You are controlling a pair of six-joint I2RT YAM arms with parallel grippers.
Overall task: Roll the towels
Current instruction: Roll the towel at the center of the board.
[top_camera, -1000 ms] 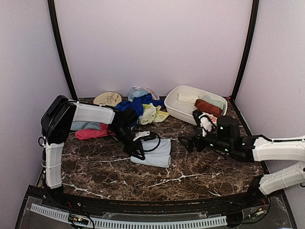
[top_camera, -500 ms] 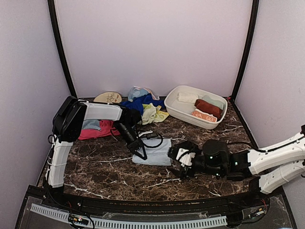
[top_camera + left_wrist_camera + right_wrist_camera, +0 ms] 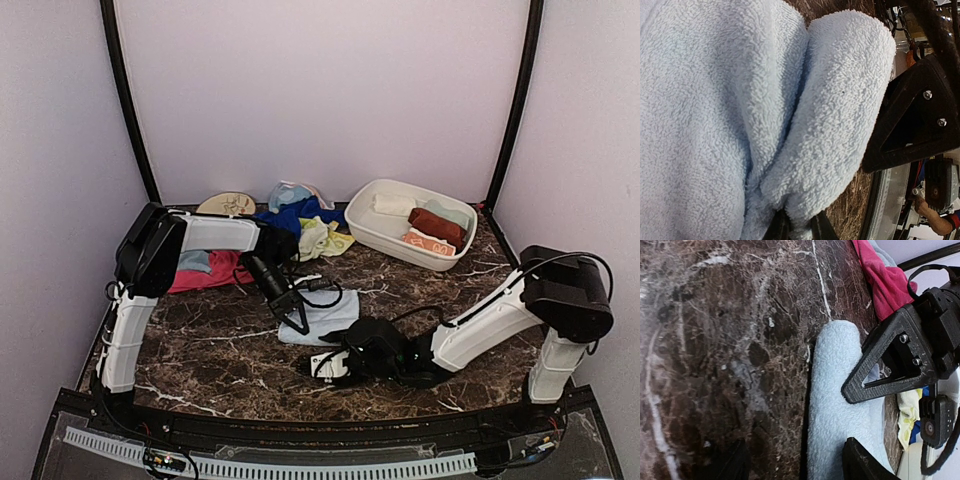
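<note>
There are two arms, one left arm (image 3: 210, 235) and one right arm (image 3: 490, 320), on one marble table (image 3: 200, 350). They carry two grippers, one left gripper (image 3: 297, 322) and one right gripper (image 3: 325, 362).

Six towels can be counted loose on the table:
- one pale blue towel (image 3: 335, 315)
- one pink-red towel (image 3: 205, 275)
- one grey-blue towel (image 3: 190, 262)
- one royal blue towel (image 3: 290, 218)
- one light blue towel (image 3: 288, 193)
- one lime-yellow towel (image 3: 322, 238)

One white basin (image 3: 368, 233) holds four more pieces:
- one white roll (image 3: 393, 204)
- one rust-brown roll (image 3: 437, 224)
- one pale green roll (image 3: 452, 212)
- one orange-and-white piece (image 3: 430, 243)

There is one round tan disc (image 3: 226, 206).
</note>
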